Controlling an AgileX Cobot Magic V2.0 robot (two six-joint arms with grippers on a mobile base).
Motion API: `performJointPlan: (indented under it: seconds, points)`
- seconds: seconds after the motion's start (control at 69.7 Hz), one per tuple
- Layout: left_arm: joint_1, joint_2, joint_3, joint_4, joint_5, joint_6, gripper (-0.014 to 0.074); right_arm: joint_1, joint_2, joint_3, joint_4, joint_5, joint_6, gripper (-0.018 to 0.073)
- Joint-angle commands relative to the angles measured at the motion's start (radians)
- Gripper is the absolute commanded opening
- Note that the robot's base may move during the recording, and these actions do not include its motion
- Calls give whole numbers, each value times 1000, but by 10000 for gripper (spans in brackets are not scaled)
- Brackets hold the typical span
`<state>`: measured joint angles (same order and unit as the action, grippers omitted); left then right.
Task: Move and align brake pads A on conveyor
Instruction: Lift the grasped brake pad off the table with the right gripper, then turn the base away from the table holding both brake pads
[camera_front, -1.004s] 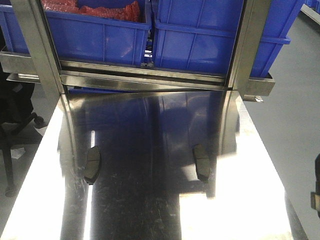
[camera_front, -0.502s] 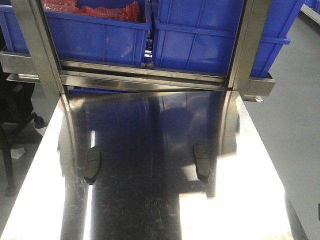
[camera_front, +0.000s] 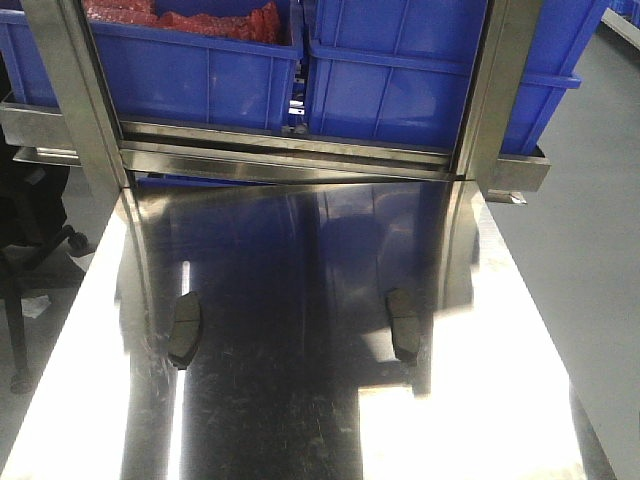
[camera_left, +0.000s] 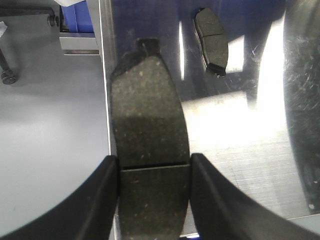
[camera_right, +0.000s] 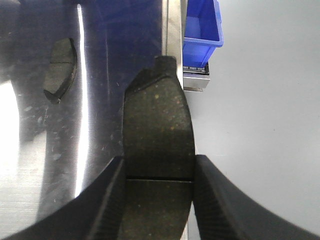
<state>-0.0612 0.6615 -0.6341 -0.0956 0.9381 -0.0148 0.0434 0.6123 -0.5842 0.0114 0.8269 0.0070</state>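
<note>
Two blue bins (camera_front: 200, 80) sit on a steel rack (camera_front: 290, 160) beyond the shiny surface (camera_front: 480, 400). The left holds red material (camera_front: 190, 20).

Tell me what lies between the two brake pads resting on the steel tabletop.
Nothing: between the left pad and the right pad the steel tabletop is bare, seen in the front-facing view.

The brake pads (camera_left: 149, 125) have dull grey-brown, pale-speckled faces crossed by a dark groove, the left gripper (camera_left: 154, 160) and right gripper (camera_right: 159, 160) are black, the tabletop (camera_front: 290, 400) is scratched silver, the bins (camera_front: 400, 90) bright blue, their contents (camera_front: 200, 20) red, the floor (camera_left: 50, 125) grey.
</note>
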Motion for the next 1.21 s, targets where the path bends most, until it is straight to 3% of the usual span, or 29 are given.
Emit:
performJointPlan:
  seconds: [0.0, 1.191]
  points:
    - [-2, -1, -26, -12, -65, -8, -6, -3, -2, -29, -11, -69, -7, 8]
    - [-2, -1, -26, -11, -65, -8, -6, -3, -2, -29, -5, -68, -7, 8]
